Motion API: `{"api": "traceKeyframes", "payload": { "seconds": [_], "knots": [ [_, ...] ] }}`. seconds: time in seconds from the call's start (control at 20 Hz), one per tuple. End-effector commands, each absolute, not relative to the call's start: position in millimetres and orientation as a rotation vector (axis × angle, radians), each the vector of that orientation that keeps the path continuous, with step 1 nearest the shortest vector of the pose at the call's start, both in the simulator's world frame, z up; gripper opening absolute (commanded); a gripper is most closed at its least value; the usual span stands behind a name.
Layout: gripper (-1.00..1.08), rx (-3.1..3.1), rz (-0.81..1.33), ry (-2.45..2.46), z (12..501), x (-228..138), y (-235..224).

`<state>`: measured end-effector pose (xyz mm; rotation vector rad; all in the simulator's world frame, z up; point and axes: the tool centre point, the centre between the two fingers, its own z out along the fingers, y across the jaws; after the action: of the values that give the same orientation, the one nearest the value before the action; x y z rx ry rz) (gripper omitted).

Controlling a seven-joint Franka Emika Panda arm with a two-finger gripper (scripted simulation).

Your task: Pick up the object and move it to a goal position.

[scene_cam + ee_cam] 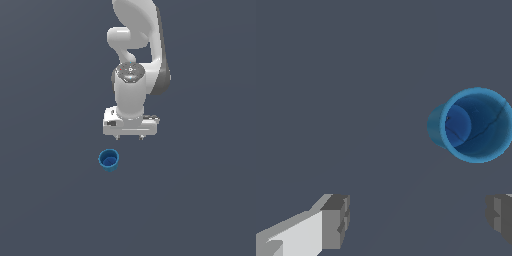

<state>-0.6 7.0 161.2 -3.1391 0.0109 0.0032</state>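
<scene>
A small bright blue cup stands upright on the dark grey floor, its hollow mouth facing up. It also shows in the wrist view, where I look down into it. My white gripper hangs above the floor, behind the cup and a little toward the exterior view's right, apart from it. Its fingers are spread wide and hold nothing. In the wrist view the gripper is off to one side of the cup, not around it.
The plain dark grey floor fills both views. The white arm rises behind the gripper.
</scene>
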Motion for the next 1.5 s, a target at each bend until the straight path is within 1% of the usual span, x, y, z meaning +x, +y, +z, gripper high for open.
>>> {"api": "traceKeyframes", "payload": {
  "seconds": [0.0,0.35,0.75,1.1,1.45],
  "knots": [
    [0.28,-3.139,0.003,0.011,161,-1,7],
    [0.28,-3.131,-0.012,-0.026,170,2,14],
    [0.28,-3.138,-0.031,0.025,165,6,10],
    [0.28,-3.151,-0.095,0.178,152,19,0],
    [0.28,-3.150,-0.212,0.428,131,39,-19]
  ]
}}
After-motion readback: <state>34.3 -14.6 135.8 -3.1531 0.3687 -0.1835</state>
